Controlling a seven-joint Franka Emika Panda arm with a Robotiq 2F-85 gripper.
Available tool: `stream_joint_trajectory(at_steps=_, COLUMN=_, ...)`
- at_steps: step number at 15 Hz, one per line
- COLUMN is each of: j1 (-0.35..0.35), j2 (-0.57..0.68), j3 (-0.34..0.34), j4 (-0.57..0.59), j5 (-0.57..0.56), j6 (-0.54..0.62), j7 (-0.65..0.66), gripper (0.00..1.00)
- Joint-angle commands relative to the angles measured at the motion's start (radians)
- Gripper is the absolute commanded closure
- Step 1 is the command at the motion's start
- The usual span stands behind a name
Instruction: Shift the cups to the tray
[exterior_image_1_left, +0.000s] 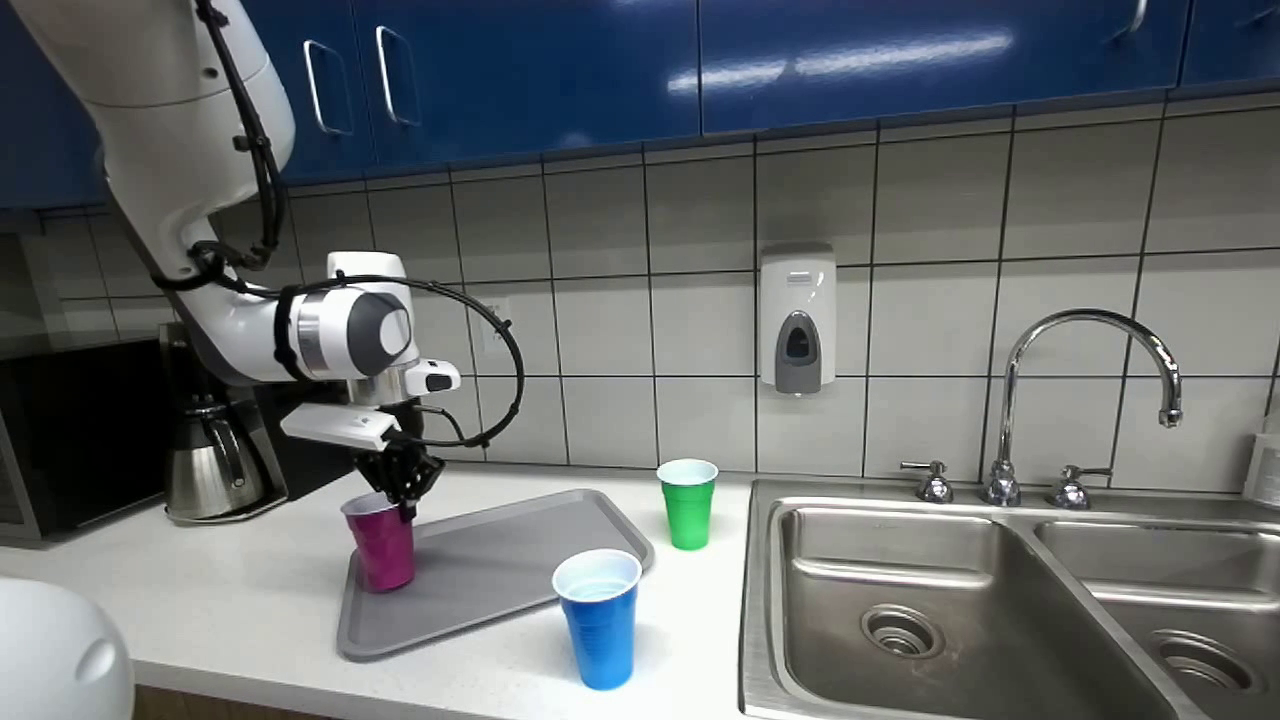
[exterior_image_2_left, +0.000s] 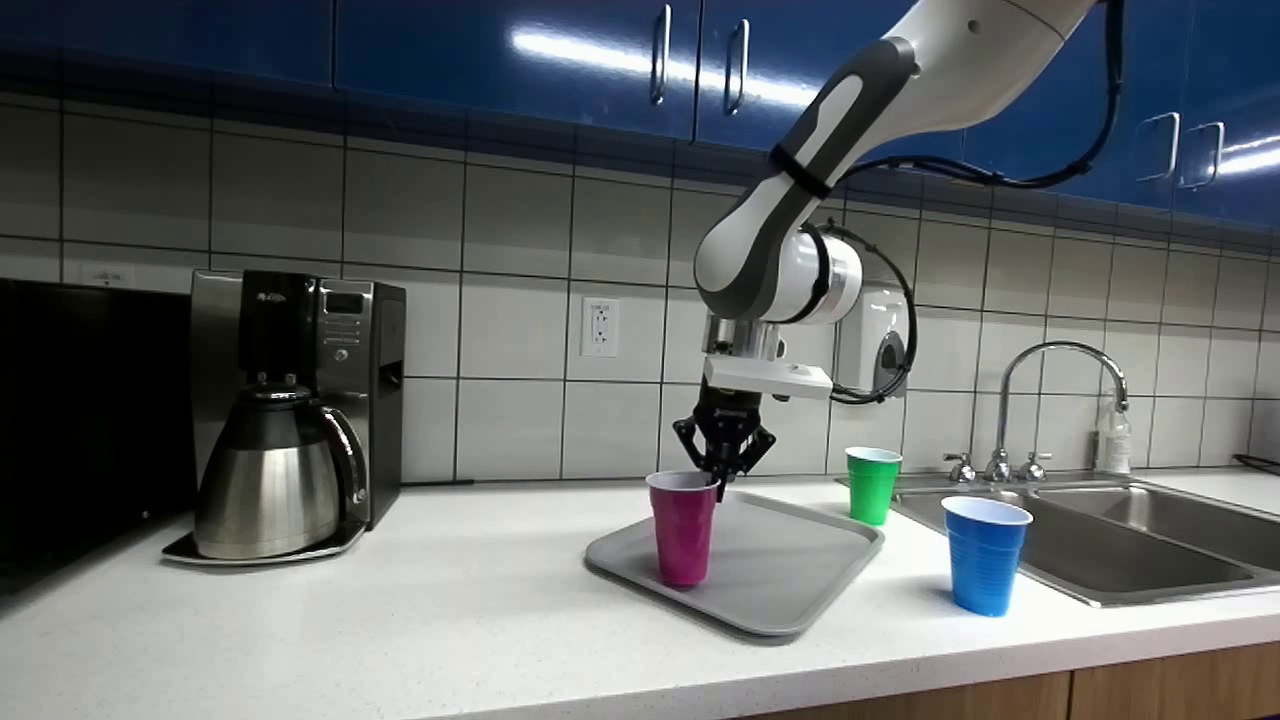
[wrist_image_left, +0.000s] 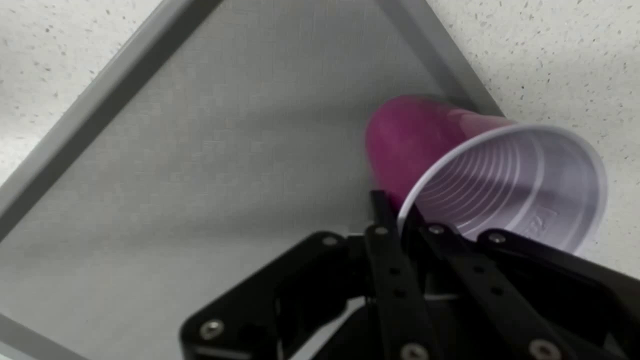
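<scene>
The magenta cup (exterior_image_1_left: 384, 548) is upright, slightly tilted, at one end of the grey tray (exterior_image_1_left: 520, 550). My gripper (exterior_image_1_left: 406, 508) is shut on one side of its rim, one finger inside and one outside. The wrist view shows the cup (wrist_image_left: 415, 140), the fingers (wrist_image_left: 400, 215) and the tray surface (wrist_image_left: 225, 150). I cannot tell whether the cup's base touches the tray. The green cup (exterior_image_1_left: 688, 510) stands on the counter beyond the tray, near the sink. The blue cup (exterior_image_1_left: 602, 630) stands on the counter beside the tray's front side. Both also show in an exterior view (exterior_image_2_left: 873, 488) (exterior_image_2_left: 984, 560).
A steel sink (exterior_image_1_left: 900, 600) with a faucet (exterior_image_1_left: 1080, 320) lies beside the green and blue cups. A coffee maker with a steel pot (exterior_image_2_left: 270, 480) stands at the opposite end of the counter. Blue cabinets (exterior_image_2_left: 520, 60) hang above, and a soap dispenser (exterior_image_1_left: 797, 320) is on the wall.
</scene>
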Motion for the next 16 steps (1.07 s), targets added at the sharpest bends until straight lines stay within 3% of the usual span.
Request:
stream_joint_trajectory(at_steps=1, j1=-0.019, j2=-0.037, j3=0.024, j4=-0.034, j5=0.073, j6=0.024, j7=-0.047, gripper=0.63)
stream_joint_trajectory(at_steps=9, j1=-0.020, j2=-0.105, j3=0.041, j4=-0.058, j5=0.150, j6=0.028, j7=-0.099, gripper=0.02)
stream_joint_trajectory(at_steps=16, j1=-0.024, j2=-0.219, j3=0.030, j4=-0.086, j5=0.161, j6=0.008, j7=-0.124, gripper=0.00)
